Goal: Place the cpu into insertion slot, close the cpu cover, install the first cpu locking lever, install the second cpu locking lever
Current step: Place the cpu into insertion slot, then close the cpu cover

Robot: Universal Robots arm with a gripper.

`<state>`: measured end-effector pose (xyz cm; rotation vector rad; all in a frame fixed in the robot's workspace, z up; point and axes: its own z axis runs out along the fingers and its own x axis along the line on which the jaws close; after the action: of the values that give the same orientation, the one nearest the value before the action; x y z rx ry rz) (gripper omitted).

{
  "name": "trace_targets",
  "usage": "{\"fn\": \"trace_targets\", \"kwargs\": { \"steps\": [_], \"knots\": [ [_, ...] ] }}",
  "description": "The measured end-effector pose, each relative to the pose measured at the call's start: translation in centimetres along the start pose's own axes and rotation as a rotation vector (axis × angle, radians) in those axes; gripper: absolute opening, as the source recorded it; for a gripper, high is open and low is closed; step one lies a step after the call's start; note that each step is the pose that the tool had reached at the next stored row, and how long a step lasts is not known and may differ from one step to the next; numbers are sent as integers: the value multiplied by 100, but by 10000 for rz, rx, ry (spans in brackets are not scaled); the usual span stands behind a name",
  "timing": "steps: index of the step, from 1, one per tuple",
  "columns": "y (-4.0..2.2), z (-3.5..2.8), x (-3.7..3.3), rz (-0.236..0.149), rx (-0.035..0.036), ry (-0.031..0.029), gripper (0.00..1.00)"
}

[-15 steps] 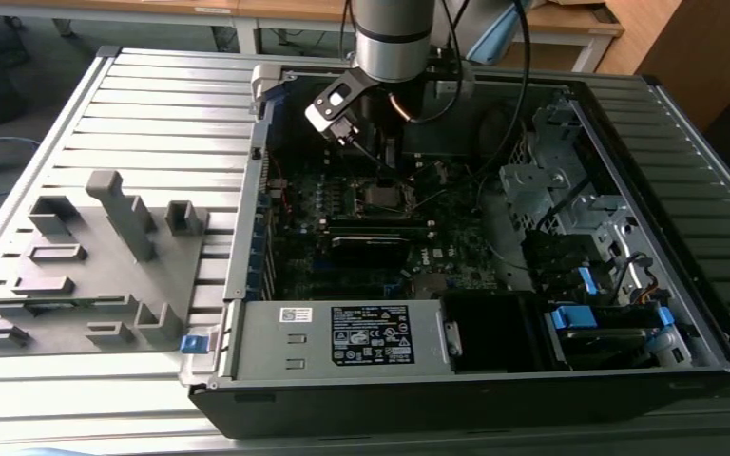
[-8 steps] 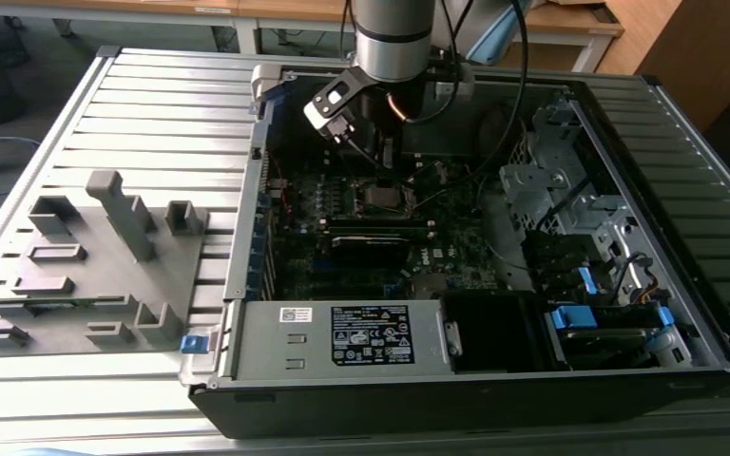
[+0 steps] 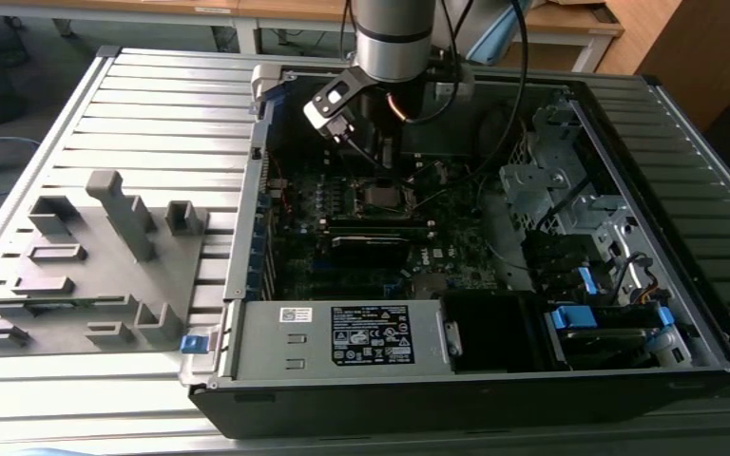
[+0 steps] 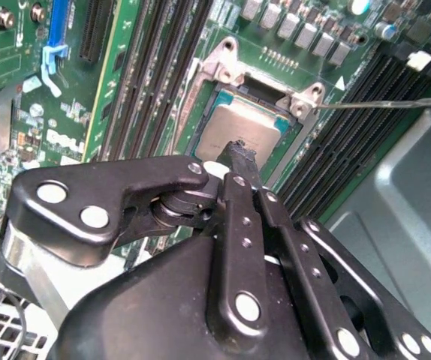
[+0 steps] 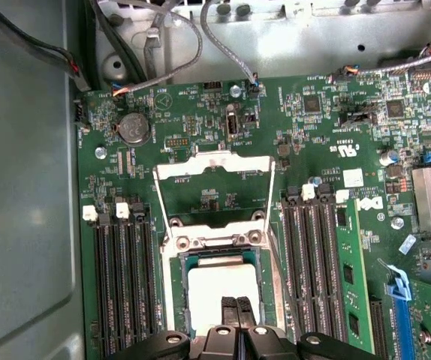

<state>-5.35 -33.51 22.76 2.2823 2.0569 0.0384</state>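
The cpu (image 5: pixel 223 289), a dull silver square, lies flat in the insertion slot (image 5: pixel 179 262) on the green motherboard; it is also in the second wrist view (image 4: pixel 239 129). The cpu cover (image 5: pixel 215 164), a silvery frame with a cut-out centre, stands swung open behind the socket. My gripper (image 5: pixel 237 306) is shut, its black fingertips pressed together over the chip's near edge, touching it or just above it. In the second wrist view the gripper tip (image 4: pixel 238 154) sits at the chip's near edge. A thin wire lever (image 4: pixel 381 103) sticks out sideways from the socket. From outside, the gripper (image 3: pixel 382 179) hangs over the socket (image 3: pixel 384 197).
Long black memory slots (image 5: pixel 122 277) flank the socket on both sides. Cables (image 5: pixel 163 30) run along the case wall behind the board. A grey fixture block (image 3: pixel 86 256) lies on the exterior view's left, the power supply (image 3: pixel 339 334) in front, drive cages (image 3: pixel 555 190) on the right.
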Motion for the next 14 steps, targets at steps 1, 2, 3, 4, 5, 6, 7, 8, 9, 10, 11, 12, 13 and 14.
{"fn": "trace_targets", "kwargs": {
  "steps": [1,2,3,4,5,6,7,8,9,10,11,12,13,14],
  "knots": [
    [1,1,0,-6,137,-13,11],
    [0,0,-1,-8,178,-20,11],
    [0,0,-1,-7,185,-22,11],
    [0,0,-1,-6,192,-21,11],
    [0,1,-1,-8,198,-20,11],
    [3,1,0,-8,202,-21,11],
    [18,4,2,-10,217,-19,11],
    [31,5,3,-10,230,-20,11],
    [33,5,3,-10,235,-21,11],
    [33,4,3,-9,236,-22,11],
    [33,4,3,-8,237,-23,11],
    [38,4,3,-9,238,-23,11],
    [41,4,4,-9,238,-23,11],
    [41,5,4,-9,238,-23,11]
  ]
}}
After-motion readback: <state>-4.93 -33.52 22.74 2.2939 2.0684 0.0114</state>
